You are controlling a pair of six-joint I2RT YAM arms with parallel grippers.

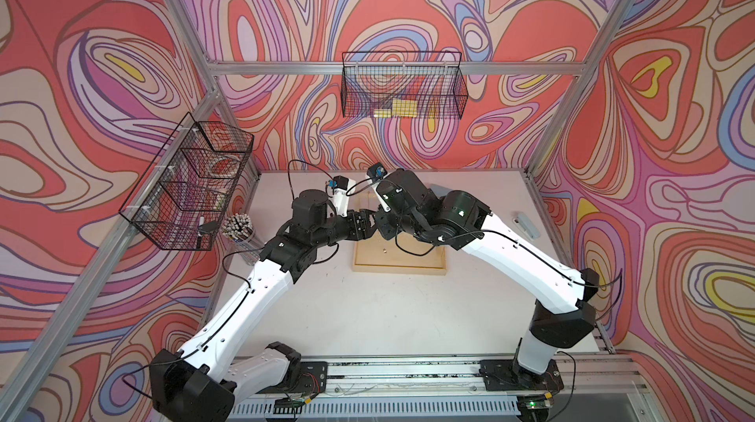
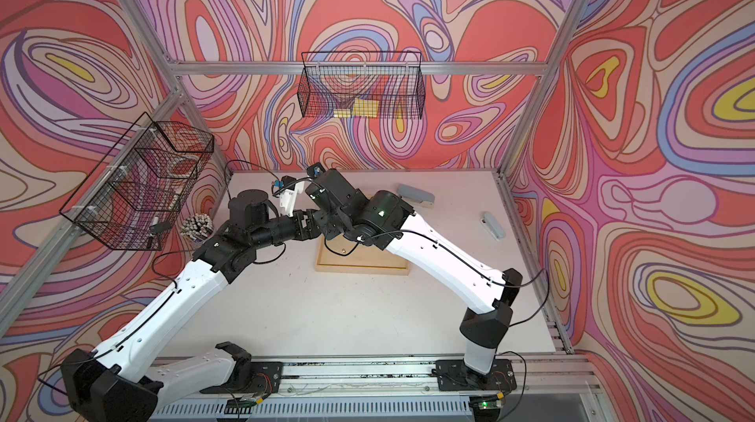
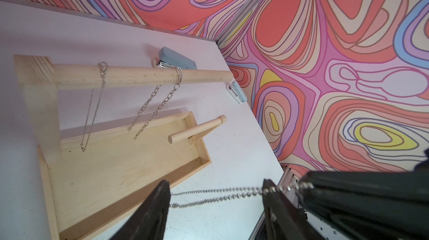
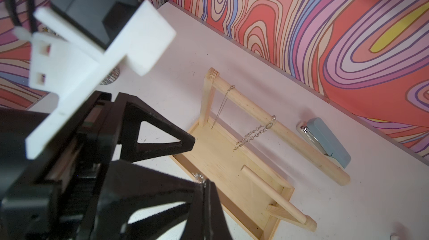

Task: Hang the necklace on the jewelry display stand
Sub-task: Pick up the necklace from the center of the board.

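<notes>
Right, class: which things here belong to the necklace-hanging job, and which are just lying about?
Job: necklace, stand, left gripper, right gripper.

Lying about: stapler, second stapler, pencil cup, side basket, back basket.

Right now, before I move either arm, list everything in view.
jewelry display stand: 1, light wood, mid-table
thin necklace: 1, silver, on its crossbar
link-chain necklace: 1, silver, same crossbar
ball-chain necklace: 1, silver, strung between both hands
staplers: 2, blue-grey, table beyond the stand
wire baskets: 2, black, back and left frame rails
pencil cup: 1, pale pencils, table's left edge
left hand: 1, black, open, chain across its fingers
right hand: 1, black, shut on the chain
</notes>
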